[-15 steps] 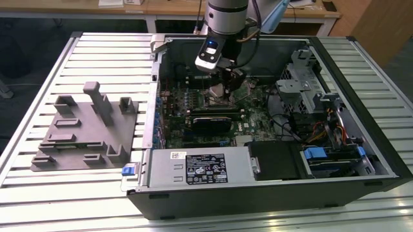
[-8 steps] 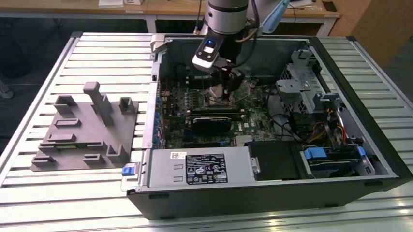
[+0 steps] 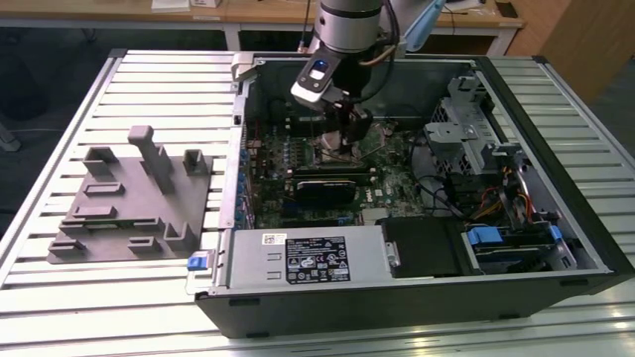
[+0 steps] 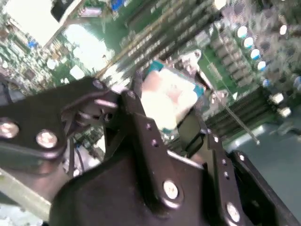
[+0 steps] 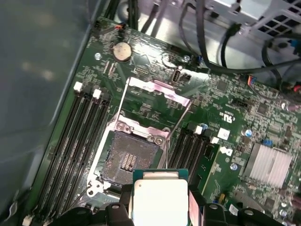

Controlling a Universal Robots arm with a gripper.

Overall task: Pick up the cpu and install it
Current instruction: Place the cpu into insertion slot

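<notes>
- The open computer case [image 3: 397,305] holds the motherboard [image 3: 297,152]; in the exterior view a power supply [image 3: 308,256] sits at the board's six o'clock.
- The gripper [image 3: 343,151] reaches into the case, its fingers clamped on the cpu [image 5: 160,200].
- The cpu hangs near the open socket [image 5: 129,157], not seated.
- A grey fixture [image 3: 129,201] lies at the case's nine o'clock.

Silver-grey cpu [image 5: 160,201], green motherboard [image 5: 225,101]

The cpu [image 5: 160,200] runs off the first wrist view's edge and covers one corner of the socket [image 5: 127,157]. In the second wrist view the gripper [image 4: 169,113] clamped on it hides its side edges.
</notes>
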